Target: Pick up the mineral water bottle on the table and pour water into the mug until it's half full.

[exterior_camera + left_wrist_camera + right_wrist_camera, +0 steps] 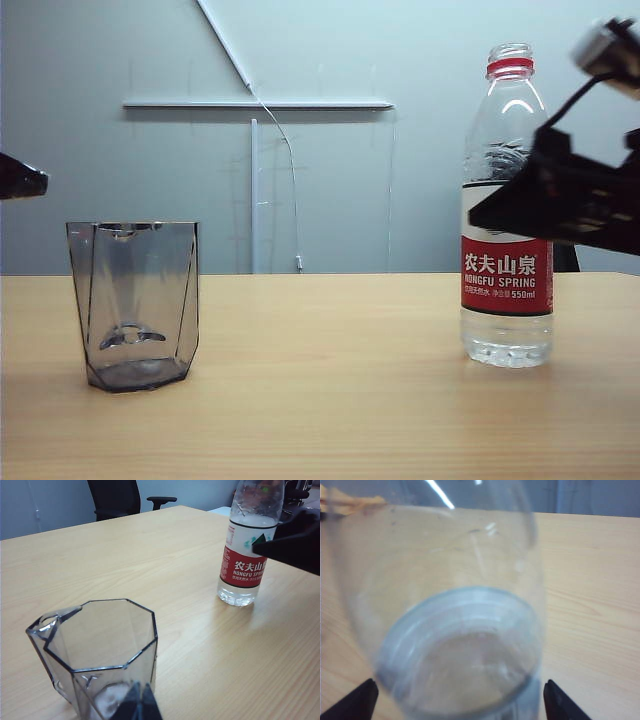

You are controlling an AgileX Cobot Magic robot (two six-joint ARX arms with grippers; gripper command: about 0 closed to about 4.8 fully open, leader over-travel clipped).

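So the whole thing right now hinges on the right pincer and the mineral water bottle: the bottle stands upright on the counter, long axis straight up and down, and in the right wrist view it sits between the two dark fingertips, filling most of the picture. The fingers are spread wide on either side of the clear body and I can't see them pressing on the plastic, so I'd call it apart, nothing gripped yet. In the exterior view that arm comes in from the right edge and crosses in front of the bottle just above the red label. The bottle has no cap on and looks to hold water up to about the top of the label. The mug sits well apart, over on the left side of the counter, upright and looking empty. The left pincer hangs right by the mug, its tips looking pressed together, holding nothing. So the right arm is clearly the nearer one for the pick; my guess is the next move is just closing on the bottle.
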